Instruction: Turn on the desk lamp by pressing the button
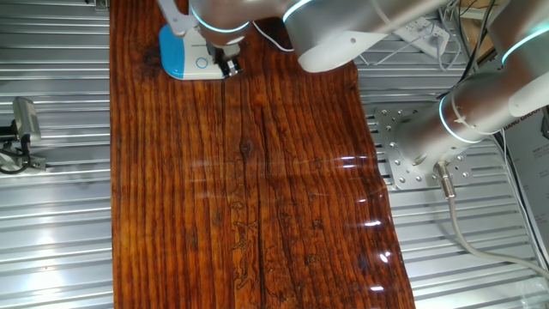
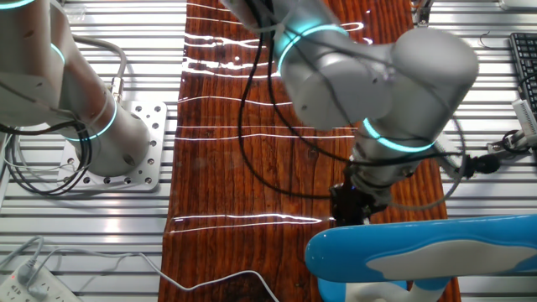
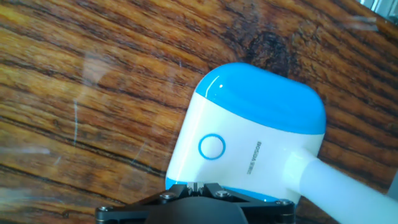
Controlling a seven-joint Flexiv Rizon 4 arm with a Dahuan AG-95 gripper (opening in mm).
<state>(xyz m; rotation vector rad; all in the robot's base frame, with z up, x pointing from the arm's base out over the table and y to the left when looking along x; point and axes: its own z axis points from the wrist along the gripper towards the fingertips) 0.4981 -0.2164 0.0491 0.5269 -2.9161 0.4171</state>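
Note:
The desk lamp's base stands at the far left corner of the wooden table. In the hand view the base shows a white face with a blue edge, and its white neck leaves at the lower right. The button is a small blue-outlined circle on the white face; it also shows in one fixed view. My gripper is shut and empty, its fingertips pressed together over the base's near edge, just short of the button. It stands at the base's right side. The lamp's blue-and-white head fills the foreground and hides the base.
The wooden table is bounded by ribbed metal on both sides. The arm's mounting plate is on the right. A white power strip with a cable lies off the table. A keyboard is at the edge.

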